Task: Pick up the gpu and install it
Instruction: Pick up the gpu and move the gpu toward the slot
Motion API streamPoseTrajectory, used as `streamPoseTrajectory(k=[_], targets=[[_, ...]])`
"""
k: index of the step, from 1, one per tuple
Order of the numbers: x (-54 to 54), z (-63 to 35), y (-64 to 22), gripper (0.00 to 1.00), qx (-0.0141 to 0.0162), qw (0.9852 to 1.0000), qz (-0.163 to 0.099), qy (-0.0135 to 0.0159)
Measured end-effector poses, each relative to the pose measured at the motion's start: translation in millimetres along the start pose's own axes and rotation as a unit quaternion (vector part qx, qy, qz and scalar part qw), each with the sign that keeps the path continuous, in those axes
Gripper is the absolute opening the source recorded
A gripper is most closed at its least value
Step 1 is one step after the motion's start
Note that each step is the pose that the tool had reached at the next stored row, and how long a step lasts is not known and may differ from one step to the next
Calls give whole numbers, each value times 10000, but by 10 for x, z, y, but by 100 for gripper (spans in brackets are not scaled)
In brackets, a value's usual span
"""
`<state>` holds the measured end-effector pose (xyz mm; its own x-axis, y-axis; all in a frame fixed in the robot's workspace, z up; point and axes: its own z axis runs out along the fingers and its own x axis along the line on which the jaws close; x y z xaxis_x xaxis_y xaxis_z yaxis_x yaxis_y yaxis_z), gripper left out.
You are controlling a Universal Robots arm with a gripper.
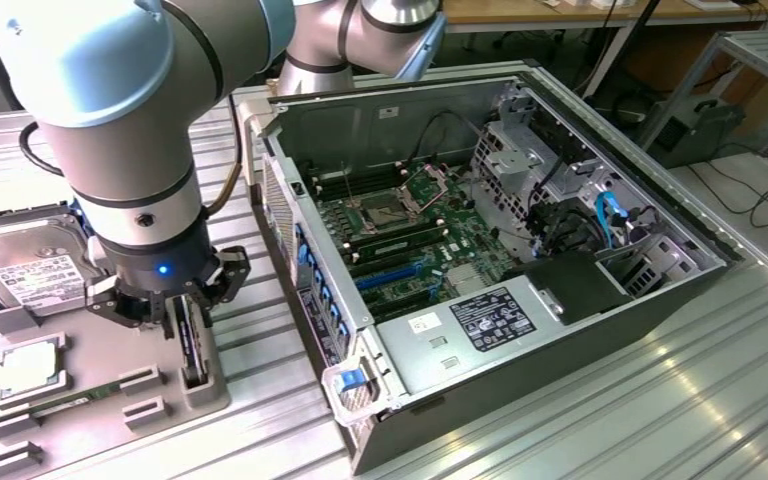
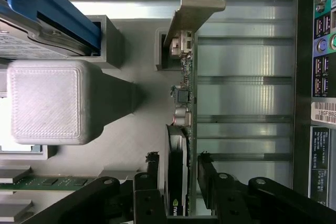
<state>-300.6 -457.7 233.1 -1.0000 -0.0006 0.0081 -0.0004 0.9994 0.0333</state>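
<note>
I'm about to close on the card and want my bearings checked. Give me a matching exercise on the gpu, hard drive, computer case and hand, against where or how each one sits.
1 gpu
2 hard drive
3 computer case
4 hand

A side panel off, motherboard exposed
B on edge in the grey holder
C astride the card, jaws apart
D silver, labelled, at the exterior view's left edge

Pairs: 1-B, 2-D, 3-A, 4-C
</note>
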Motion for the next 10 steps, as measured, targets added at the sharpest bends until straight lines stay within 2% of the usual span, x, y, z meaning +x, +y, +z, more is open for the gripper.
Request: streamPoseTrajectory(k=[6,8,10], targets=[[0,2,0,41,0,10000,0,0],[0,2,0,27,0,10000,0,0],[0,2,0,27,0,10000,0,0]])
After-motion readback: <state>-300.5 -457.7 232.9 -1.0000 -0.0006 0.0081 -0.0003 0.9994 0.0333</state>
